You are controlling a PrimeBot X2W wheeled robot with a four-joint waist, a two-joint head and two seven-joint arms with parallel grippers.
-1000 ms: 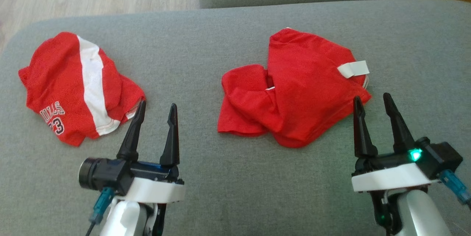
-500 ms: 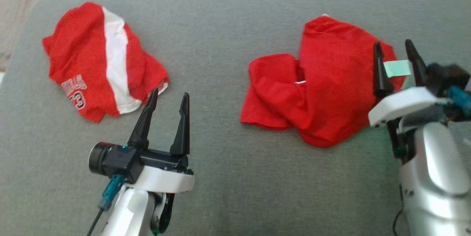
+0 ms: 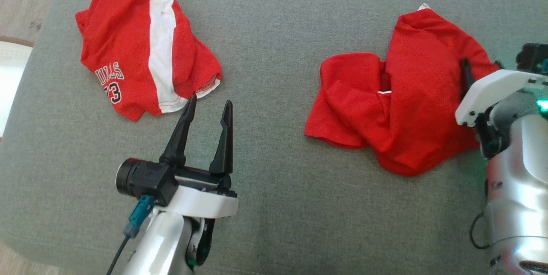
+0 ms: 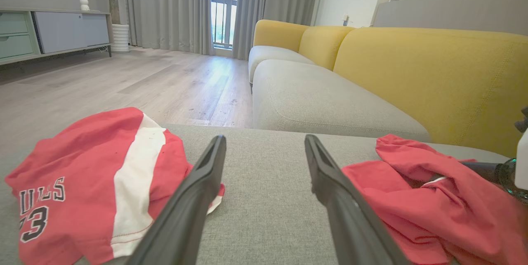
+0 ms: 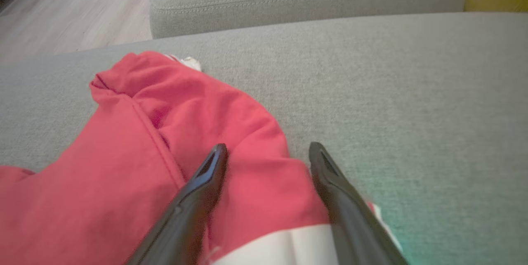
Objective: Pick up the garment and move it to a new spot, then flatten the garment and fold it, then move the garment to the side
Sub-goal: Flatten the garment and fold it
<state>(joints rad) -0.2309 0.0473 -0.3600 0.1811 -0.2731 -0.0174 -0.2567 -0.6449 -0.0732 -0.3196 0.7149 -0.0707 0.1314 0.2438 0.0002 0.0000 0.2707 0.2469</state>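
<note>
The left claw (image 3: pixel 209 100) is wide open and holds nothing. Its arm sits low and points straight ahead, with the tips just beside the striped shirt (image 3: pixel 141 48). The right arm reaches over the red garment (image 3: pixel 411 108), which lies crumpled on the grey couch (image 3: pixel 274 31). The right claw (image 5: pixel 267 148) is wide open too, just above the garment's right edge

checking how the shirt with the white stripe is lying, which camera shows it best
The head view: the striped shirt lies whole from above, folds and print in sight. The left wrist view gives it low and side-on, its bottom cut by the frame. The right wrist view faces the plain red shirt.
</note>
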